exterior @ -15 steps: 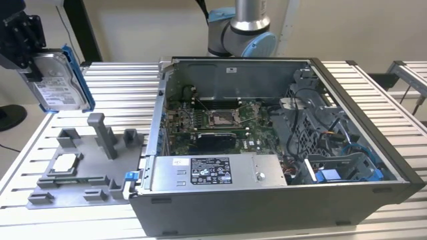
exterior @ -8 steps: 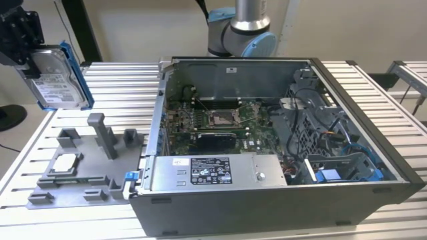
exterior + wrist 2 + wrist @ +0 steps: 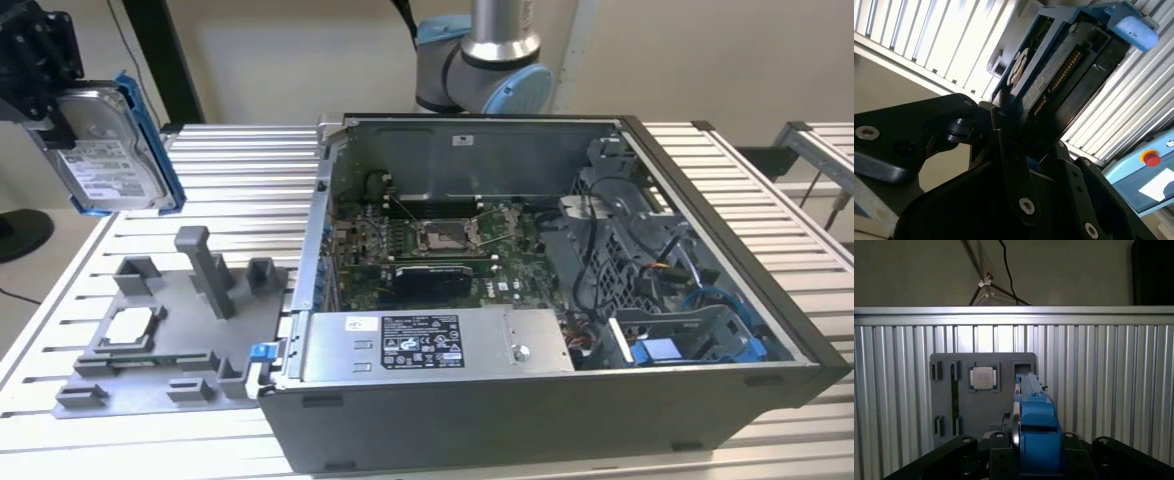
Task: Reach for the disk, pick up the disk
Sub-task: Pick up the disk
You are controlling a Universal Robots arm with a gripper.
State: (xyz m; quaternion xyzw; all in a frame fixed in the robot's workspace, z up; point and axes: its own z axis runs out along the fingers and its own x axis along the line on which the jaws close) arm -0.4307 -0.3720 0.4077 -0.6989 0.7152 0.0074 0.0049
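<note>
The disk point(image 3: 104, 150), a silver hard drive with a white label and a blue bracket along its edge, hangs in the air at the exterior view's upper left, well above the grey fixture plate point(image 3: 160, 335). My black gripper point(image 3: 40, 75) is shut on its upper end. In the second wrist view the disk point(image 3: 1069, 65) juts out from between my fingers, with its connector edge and a blue tab showing. Edge-on in the first wrist view, the disk point(image 3: 1034, 425) has its blue bracket held over the fixture plate point(image 3: 981, 390).
An open computer case point(image 3: 534, 300) fills the exterior view's middle and right, with the motherboard, cables and a grey power supply box point(image 3: 427, 345) inside. The fixture plate holds a small white-topped square chip point(image 3: 127, 325) and several upright posts. Everything rests on a ribbed metal table point(image 3: 227, 190).
</note>
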